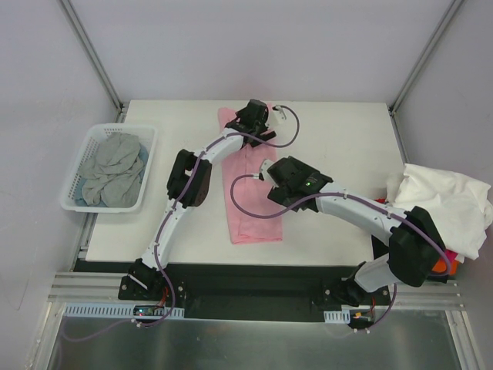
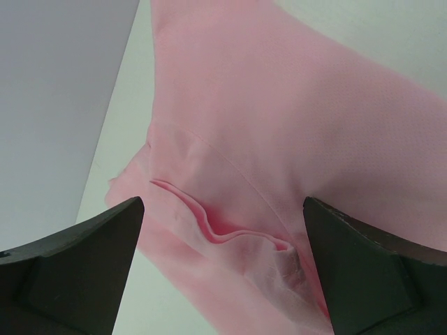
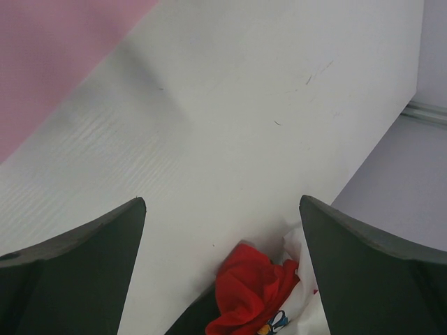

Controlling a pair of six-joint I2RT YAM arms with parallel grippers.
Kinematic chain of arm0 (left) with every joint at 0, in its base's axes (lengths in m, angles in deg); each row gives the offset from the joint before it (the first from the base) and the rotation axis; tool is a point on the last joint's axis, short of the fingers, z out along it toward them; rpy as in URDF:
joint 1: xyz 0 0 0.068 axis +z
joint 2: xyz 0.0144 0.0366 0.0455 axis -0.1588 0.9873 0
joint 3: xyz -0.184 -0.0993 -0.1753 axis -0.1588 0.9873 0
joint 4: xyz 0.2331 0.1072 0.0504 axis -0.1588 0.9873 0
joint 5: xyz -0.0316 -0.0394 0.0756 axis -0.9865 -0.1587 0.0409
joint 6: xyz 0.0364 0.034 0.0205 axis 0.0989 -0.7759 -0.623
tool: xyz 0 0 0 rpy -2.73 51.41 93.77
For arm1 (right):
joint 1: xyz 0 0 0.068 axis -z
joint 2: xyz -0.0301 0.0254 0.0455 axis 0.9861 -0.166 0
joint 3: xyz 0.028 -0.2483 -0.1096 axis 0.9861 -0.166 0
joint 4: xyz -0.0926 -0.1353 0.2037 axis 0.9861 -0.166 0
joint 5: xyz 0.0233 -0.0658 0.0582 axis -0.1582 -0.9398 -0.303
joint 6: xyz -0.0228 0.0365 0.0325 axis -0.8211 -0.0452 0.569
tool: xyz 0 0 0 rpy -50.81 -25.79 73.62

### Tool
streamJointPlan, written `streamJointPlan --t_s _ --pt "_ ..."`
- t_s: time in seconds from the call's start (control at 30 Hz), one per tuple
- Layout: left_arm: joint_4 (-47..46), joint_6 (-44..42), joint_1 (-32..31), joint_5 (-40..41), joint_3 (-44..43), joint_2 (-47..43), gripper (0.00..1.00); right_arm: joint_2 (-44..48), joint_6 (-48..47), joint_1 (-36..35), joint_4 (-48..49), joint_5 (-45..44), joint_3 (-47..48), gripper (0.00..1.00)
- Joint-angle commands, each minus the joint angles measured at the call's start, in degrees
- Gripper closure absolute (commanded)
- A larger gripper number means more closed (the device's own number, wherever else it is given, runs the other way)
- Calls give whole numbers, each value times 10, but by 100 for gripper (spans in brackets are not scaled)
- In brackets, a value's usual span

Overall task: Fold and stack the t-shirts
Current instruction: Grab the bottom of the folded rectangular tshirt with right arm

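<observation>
Lying folded into a long strip at centre frame, the pink shirt (image 1: 250, 208) runs up the table (image 1: 339, 154), left gripper (image 2: 222, 202) gaping above its top end, right gripper (image 3: 222, 201) gaping empty at its right edge.

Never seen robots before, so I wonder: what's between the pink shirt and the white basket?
In the top view, only bare white table and the left arm reaching across above it lie between the pink shirt and the basket.
</observation>
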Motion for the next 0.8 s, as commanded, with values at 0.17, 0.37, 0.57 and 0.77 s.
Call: streamJointPlan --t_s 0.17,0.37,0.57,0.77 --pt "7 -12 -3 -1 -54 -47 1 -44 6 -46 8 6 18 4" --pt "6 -15 3 2 -32 -46 1 -34 3 -46 12 -3 16 4" --pt "2 -13 10 8 0 -53 2 -30 3 -46 13 -10 10 4" --pt "0 -12 17 10 24 -70 3 -32 5 -45 16 -11 4 4"
